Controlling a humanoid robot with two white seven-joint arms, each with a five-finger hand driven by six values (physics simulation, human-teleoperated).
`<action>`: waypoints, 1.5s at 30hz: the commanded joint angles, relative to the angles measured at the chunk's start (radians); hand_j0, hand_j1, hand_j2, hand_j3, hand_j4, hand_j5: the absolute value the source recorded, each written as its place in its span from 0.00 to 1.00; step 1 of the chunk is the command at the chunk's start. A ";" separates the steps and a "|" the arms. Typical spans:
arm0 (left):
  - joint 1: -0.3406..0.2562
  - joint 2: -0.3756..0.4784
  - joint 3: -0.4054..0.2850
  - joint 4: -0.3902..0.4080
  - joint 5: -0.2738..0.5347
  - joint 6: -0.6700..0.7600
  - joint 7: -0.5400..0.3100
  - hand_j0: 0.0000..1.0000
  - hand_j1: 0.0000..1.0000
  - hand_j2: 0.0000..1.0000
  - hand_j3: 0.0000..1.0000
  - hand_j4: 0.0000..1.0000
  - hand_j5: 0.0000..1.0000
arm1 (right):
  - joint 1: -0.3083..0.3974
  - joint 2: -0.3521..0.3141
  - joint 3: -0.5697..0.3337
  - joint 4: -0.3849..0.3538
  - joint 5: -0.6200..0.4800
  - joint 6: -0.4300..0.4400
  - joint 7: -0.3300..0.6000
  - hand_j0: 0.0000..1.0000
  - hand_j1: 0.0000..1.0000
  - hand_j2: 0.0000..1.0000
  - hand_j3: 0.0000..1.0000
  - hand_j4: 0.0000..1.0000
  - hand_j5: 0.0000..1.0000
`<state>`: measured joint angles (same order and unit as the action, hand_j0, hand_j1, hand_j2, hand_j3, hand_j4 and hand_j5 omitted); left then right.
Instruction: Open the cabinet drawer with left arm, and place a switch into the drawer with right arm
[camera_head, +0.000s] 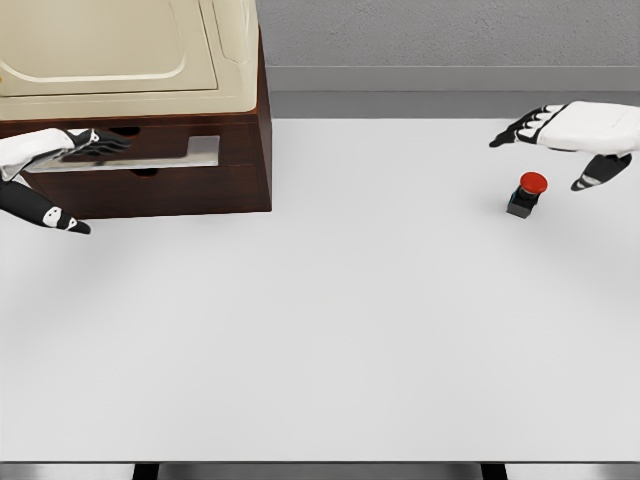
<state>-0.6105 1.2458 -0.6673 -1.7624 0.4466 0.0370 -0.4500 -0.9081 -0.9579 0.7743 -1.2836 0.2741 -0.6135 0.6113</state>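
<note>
A dark brown cabinet (200, 185) with a cream top stands at the table's back left. Its upper drawer (190, 150) shows a light interior strip, slightly pulled out. My left hand (85, 145) lies flat at the drawer front, fingers stretched toward the handle area, thumb hanging below. The switch (527, 194), a small black box with a red round button, sits on the white table at the right. My right hand (560, 140) hovers just above and behind it, fingers spread, touching nothing.
The white table (330, 330) stretches wide in front of the cabinet. A grey wall runs along the back. The table's front edge lies near the bottom of the view.
</note>
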 joint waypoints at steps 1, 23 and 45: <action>0.000 0.001 0.002 0.000 -0.002 0.020 0.002 0.96 0.96 0.96 0.96 0.96 0.96 | 0.000 0.005 0.011 0.003 -0.001 0.003 0.000 1.00 1.00 1.00 1.00 1.00 1.00; -0.006 -0.019 -0.077 0.000 -0.014 0.001 -0.009 0.98 0.98 0.98 0.98 0.98 0.98 | -0.052 0.064 0.134 0.159 0.047 0.003 0.000 1.00 1.00 1.00 1.00 1.00 1.00; -0.011 0.095 -0.101 -0.002 0.035 -0.184 -0.161 1.00 1.00 1.00 1.00 1.00 1.00 | -0.094 0.151 0.161 0.296 0.103 0.003 0.000 1.00 1.00 1.00 1.00 1.00 1.00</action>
<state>-0.6212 1.3235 -0.7666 -1.7640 0.4702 -0.1278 -0.5993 -1.0032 -0.8069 0.9352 -0.9907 0.3795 -0.6132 0.6112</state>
